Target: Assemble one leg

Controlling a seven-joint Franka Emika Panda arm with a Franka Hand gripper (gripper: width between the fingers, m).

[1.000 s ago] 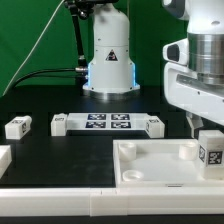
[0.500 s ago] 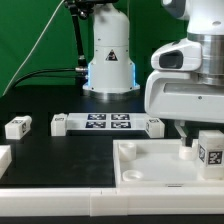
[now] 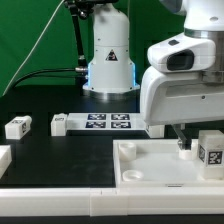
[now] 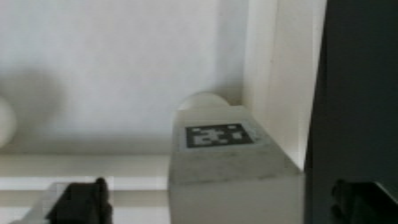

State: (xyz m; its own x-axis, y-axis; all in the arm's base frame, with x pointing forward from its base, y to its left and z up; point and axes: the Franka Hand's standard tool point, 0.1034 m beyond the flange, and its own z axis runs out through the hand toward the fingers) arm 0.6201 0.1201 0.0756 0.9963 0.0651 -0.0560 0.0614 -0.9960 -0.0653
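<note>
Black table, leg upright.

The black table carries the marker board near its middle. A small tagged leg lies toward the exterior view's left edge. The large white tray-like part rests at the near right, toward the front edge.
</note>
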